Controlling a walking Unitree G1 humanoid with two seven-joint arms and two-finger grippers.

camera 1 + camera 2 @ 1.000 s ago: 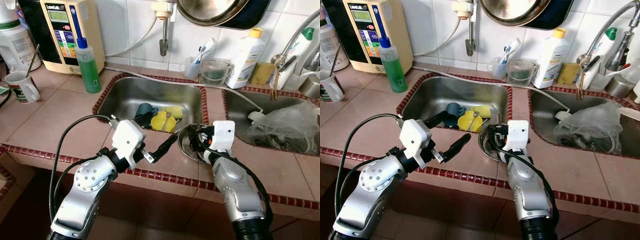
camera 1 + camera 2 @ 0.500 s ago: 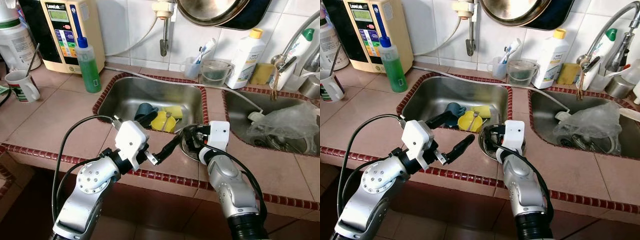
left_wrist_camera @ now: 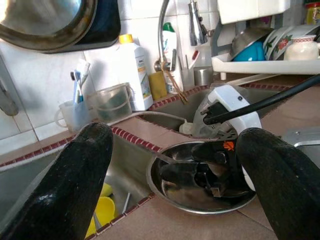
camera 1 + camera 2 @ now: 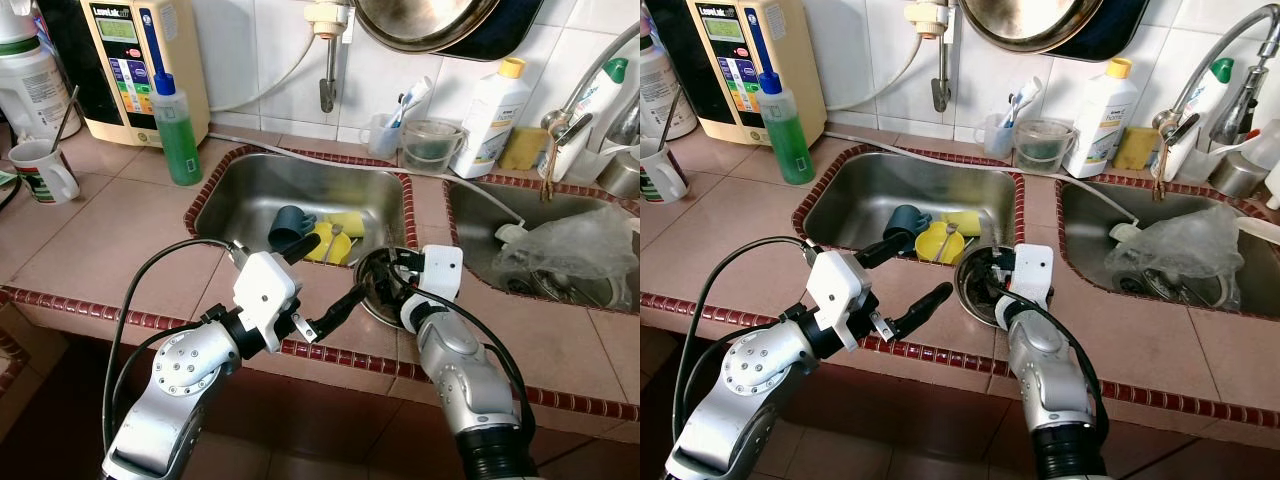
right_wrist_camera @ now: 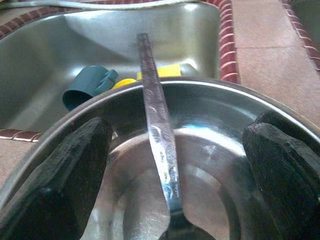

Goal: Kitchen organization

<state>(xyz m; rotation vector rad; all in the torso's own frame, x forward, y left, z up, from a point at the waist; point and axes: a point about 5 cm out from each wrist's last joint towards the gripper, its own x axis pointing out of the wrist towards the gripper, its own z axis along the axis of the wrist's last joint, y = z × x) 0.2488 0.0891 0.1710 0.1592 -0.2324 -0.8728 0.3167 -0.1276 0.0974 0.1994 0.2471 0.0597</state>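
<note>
We have our right gripper [image 4: 992, 282] lowered into a steel bowl [image 4: 975, 300] that sits on the tiled counter [image 4: 740, 225] at the near rim of the left sink [image 4: 855, 205], on the strip between the two basins. Its fingers are spread apart, one on each side of the flat metal handle of a utensil [image 5: 159, 140] that leans in the bowl, and they are not touching it; we take this to be a spoon, though its head is hidden at the bottom. Our left gripper [image 4: 315, 275] hovers over the counter edge just beside the bowl, fingers wide apart and holding nothing. In the sink behind lie a dark blue cup [image 4: 286, 224] and yellow plastic pieces [image 4: 330, 243]. The risk we see is the bowl's footing: it rests close to the sink's edge, so a sideways push from our right fingers as they close could slide or tip it into the basin. The handle is thin and slick, so a pinch that lands off-centre may let it twist out and clatter back. Our left fingers are also near enough to knock the rim.
</note>
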